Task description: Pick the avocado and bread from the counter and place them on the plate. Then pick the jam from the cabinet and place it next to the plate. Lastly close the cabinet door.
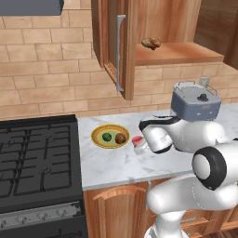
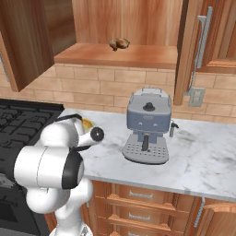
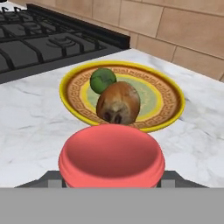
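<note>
The plate (image 1: 98, 131) with its yellow-orange rim lies on the white marble counter (image 1: 111, 162), just right of the stove. On it sit the dark green avocado (image 1: 107, 137) and, to its right, the brown bread (image 1: 121, 138). My gripper (image 1: 140, 146) is shut on the red jam (image 1: 137, 140), low over the counter just right of the plate. In the hand view the jam (image 3: 111, 157) looms in front, with the bread (image 3: 118, 104), avocado (image 3: 103, 79) and plate (image 3: 175, 109) behind it. I cannot tell whether the jar touches the marble. The cabinet door (image 1: 111, 42) stands open.
A lumpy tan pastry (image 1: 151, 43) rests on the cabinet shelf (image 1: 181, 55). A blue-grey coffee machine (image 1: 195, 103) stands on the counter at the back right, close behind my arm. The black stove (image 1: 37, 158) lies left of the plate.
</note>
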Motion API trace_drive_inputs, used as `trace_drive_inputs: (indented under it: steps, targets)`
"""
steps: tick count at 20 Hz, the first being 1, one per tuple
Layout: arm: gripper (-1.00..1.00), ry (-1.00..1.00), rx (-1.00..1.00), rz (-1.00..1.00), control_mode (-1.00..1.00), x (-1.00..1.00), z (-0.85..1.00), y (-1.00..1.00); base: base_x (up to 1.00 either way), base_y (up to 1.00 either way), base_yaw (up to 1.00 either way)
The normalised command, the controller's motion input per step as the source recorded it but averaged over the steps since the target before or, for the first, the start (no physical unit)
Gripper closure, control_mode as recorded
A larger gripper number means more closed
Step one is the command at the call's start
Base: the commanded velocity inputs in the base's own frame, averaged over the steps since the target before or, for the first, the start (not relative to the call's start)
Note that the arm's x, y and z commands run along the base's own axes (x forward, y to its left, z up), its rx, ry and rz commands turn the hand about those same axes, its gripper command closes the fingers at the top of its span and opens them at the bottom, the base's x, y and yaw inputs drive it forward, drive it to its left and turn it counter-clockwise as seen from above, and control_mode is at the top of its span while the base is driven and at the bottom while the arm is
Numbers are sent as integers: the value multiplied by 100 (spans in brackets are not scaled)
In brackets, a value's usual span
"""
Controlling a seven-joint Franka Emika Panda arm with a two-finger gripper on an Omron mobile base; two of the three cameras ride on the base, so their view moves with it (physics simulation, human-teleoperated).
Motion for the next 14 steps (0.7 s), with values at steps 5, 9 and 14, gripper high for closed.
trace_drive_inputs:
  steps: [5, 9, 14]
  targets:
    - [100, -3, 0, 1, -100, 2, -17, 0, 0, 0, 0]
    - [100, -2, 0, 2, -100, 0, -16, 0, 0, 0, 0]
    - [100, -1, 0, 2, -100, 1, -16, 0, 0, 0, 0]
